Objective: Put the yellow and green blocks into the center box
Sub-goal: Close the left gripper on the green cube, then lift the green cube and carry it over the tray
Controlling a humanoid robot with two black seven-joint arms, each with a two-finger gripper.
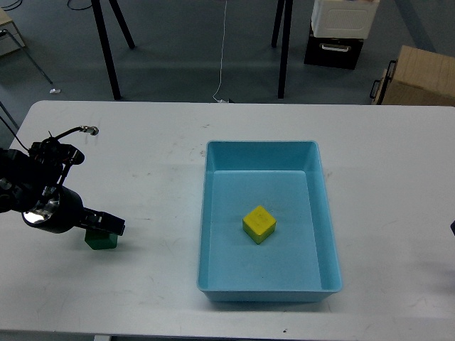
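Observation:
The green block (101, 241) sits on the white table at the left, partly covered by my left gripper (106, 226). The gripper is low over the block's top, and its dark fingers reach to the right. I cannot tell whether the fingers are around the block or only above it, or how wide they stand. The yellow block (259, 224) lies inside the light blue box (261, 148) at the table's center. My right gripper is out of view; only a dark sliver (452, 227) shows at the right edge.
The white table (156, 163) spreads around the box. Black stand legs (283, 50), a cardboard box (419, 78) and a white-and-black case (340, 32) stand on the floor beyond the far edge.

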